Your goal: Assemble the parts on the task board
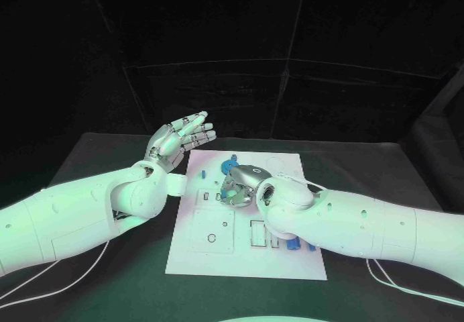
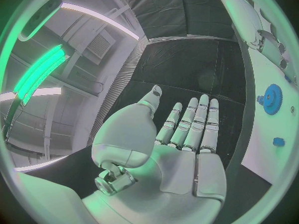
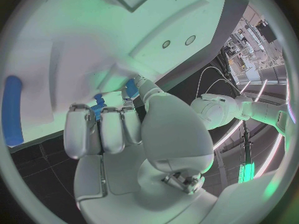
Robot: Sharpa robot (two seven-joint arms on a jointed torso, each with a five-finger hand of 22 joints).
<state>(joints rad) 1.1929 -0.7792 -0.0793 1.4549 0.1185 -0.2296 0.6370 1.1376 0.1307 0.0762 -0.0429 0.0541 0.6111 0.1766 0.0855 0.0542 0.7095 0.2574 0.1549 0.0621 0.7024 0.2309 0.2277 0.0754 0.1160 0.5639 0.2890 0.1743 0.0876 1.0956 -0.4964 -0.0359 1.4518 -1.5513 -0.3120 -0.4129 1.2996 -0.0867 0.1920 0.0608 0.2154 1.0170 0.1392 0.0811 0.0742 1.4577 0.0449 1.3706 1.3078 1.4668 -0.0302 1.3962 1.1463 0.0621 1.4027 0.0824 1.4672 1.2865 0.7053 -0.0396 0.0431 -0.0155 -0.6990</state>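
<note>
While the right hand (image 1: pixel 240 186) curled over a small blue part (image 3: pixel 98 106) mid-board, the blue gear (image 1: pixel 229 165) already sat on the task board (image 1: pixel 290 258); the left hand (image 1: pixel 180 139) hovered spread, empty, beside it. Assembly judged partial.

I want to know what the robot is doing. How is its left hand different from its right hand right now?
The left hand is lifted beside the task board, while the right hand is down over the board.
The left hand's fingers are stretched out straight and hold nothing; the right hand's fingers are curled in around a small blue part.
Both are silver hands on white arms.
</note>
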